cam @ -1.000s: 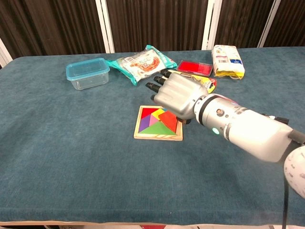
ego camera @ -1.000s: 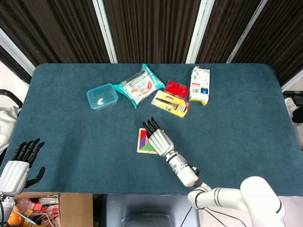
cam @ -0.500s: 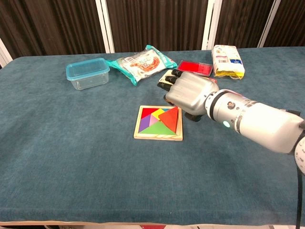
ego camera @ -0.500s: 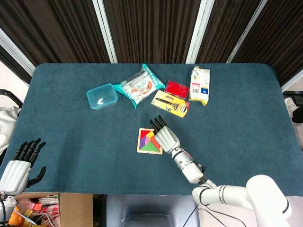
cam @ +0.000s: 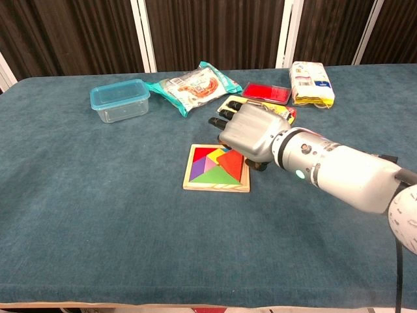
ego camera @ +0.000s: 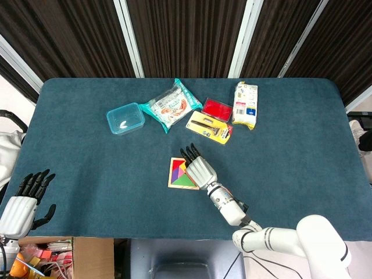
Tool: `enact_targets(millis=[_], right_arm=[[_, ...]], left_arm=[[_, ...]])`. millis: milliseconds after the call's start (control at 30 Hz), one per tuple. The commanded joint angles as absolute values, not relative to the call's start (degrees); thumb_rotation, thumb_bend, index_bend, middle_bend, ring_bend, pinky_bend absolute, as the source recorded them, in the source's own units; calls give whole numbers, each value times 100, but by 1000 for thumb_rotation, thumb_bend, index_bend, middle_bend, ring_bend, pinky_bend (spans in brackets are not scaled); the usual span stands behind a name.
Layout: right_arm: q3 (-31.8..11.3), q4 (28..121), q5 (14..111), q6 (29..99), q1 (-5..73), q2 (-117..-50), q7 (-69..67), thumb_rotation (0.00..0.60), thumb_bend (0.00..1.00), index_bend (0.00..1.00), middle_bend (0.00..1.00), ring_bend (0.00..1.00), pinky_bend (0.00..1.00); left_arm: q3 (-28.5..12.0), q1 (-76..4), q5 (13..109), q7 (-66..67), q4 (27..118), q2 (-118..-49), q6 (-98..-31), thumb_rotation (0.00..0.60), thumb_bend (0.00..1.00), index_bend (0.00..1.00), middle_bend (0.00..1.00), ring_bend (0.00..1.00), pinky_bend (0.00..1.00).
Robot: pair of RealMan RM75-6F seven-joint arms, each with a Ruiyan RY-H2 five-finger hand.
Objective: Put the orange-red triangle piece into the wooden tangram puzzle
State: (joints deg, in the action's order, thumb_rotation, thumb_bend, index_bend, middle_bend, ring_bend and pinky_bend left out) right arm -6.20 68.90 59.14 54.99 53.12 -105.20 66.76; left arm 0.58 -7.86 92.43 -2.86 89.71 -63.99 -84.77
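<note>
The wooden tangram puzzle (ego camera: 176, 175) (cam: 215, 188) lies flat near the table's middle with coloured pieces in it. The orange-red triangle (cam: 232, 163) lies in its right half, partly under my right hand. My right hand (ego camera: 199, 168) (cam: 248, 132) hangs palm down over the puzzle's right edge, fingers stretched away from me and slightly apart. Its palm hides whether it touches the triangle. My left hand (ego camera: 23, 200) hovers over the table's front left corner, fingers spread, holding nothing; only the head view shows it.
Along the back stand a blue-lidded clear box (ego camera: 125, 118) (cam: 119, 100), a snack bag (ego camera: 170, 104) (cam: 192, 85), a red flat box (ego camera: 217, 108) (cam: 267, 92), a yellow razor pack (ego camera: 209, 127) and a white packet (ego camera: 246, 104) (cam: 311, 83).
My right hand drew back to the right, then came left again over the puzzle's right side. The orange-red triangle stood tilted up half a second ago and is still askew on the tray.
</note>
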Motion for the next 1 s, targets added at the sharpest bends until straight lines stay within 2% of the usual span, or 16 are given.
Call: enact_targets(millis=[33, 667, 800, 900, 1000], right_arm=[[-595, 6896, 5887, 5496, 5308, -10525, 6689, 600, 530, 458, 103, 0, 0], [-447, 7292, 6016, 5717, 5232, -10279, 6688, 600, 530, 464, 103, 0, 0], [-469, 7662, 6360, 6174, 5013, -10064, 6207, 600, 524, 319, 94, 0, 0], [-252, 8350, 6950, 6880, 4530, -9561, 5457, 600, 437, 218, 64, 0, 0], [190, 9249, 7431, 7784, 3821, -8780, 5032, 600, 313, 60, 5, 0, 0]], left_arm=[[73, -771, 9258, -281, 8972, -6401, -8495, 600, 454, 0, 0, 0, 61], [77, -777, 9293, -263, 8995, -6393, -8510, 600, 454, 0, 0, 0, 61], [88, -771, 9341, -306, 8968, -6398, -8547, 600, 454, 0, 0, 0, 61], [98, -754, 9377, -363, 8907, -6399, -8598, 600, 454, 0, 0, 0, 61], [89, -741, 9381, -386, 8846, -6418, -8639, 600, 454, 0, 0, 0, 60]])
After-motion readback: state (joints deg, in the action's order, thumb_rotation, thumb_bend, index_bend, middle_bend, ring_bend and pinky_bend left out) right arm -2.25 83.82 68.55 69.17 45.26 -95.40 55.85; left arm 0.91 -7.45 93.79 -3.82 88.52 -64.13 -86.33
